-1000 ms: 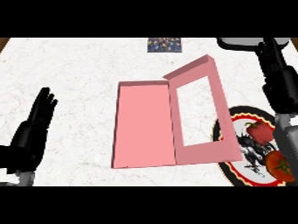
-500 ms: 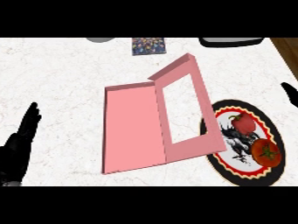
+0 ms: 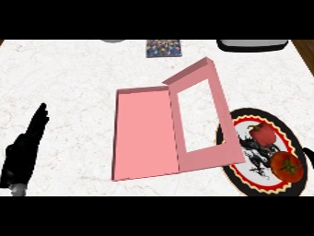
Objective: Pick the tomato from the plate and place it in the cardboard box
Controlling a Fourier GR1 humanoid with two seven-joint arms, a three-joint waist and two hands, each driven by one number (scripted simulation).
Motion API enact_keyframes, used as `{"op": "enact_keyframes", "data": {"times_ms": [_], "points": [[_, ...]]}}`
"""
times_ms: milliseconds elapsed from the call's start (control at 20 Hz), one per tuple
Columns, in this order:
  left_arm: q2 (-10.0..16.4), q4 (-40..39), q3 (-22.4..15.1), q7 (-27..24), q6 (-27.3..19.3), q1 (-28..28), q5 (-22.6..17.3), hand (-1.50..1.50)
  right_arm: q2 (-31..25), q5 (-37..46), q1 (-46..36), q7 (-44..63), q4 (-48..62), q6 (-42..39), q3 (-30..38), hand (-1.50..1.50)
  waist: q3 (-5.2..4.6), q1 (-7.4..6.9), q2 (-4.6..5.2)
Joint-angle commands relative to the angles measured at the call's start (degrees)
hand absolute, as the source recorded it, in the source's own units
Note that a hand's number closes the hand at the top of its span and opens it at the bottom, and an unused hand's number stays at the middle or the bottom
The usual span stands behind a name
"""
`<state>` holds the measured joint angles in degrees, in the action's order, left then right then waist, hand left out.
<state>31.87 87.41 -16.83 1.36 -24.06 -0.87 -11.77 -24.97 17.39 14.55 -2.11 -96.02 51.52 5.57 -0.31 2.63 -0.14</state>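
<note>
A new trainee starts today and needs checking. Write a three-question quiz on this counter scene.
1. True or false: the tomato lies in the box.
2. What shares the plate with the tomato? A) a red pepper B) a banana C) a cup
3. Which hand shows at the view's lower left, fingers straight?

Key: 1 false, it is on the plate; 2 A; 3 the left hand.
</note>
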Motion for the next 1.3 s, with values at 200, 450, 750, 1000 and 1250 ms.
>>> {"op": "enact_keyframes", "data": {"times_ms": [200, 450, 750, 1000, 1250], "points": [[0.5, 1.4, 0.2, 0.2, 0.3, 0.7, 0.8, 0.0, -9.1, 11.1, 17.4, 20.8, -6.6, -14.3, -4.3, -1.5, -0.36, -1.75, 0.52], [-0.6, 2.0, -1.3, 1.2, 0.5, 2.0, 1.6, 0.0, -14.2, 13.9, 20.4, 37.9, -16.4, -27.3, -7.1, -1.5, -0.28, -2.95, 0.71], [-2.6, -0.5, -1.1, 1.2, 1.2, 3.4, 1.8, 0.0, -13.2, 21.8, 11.3, 63.0, -28.0, -39.9, -13.6, -1.5, 0.07, -3.8, 0.51], [-1.8, -2.8, 1.5, 1.5, 5.0, 4.8, 1.4, 0.0, -4.1, 32.3, 1.9, 71.9, -23.1, -42.8, -20.9, -1.5, 0.25, -3.14, 0.31], [-4.6, 0.6, -0.6, 4.1, 1.7, 3.8, 5.0, 0.0, -3.0, 31.6, 1.1, 73.7, -23.0, -49.1, -18.1, -1.5, 0.28, -2.85, 0.2]]}}
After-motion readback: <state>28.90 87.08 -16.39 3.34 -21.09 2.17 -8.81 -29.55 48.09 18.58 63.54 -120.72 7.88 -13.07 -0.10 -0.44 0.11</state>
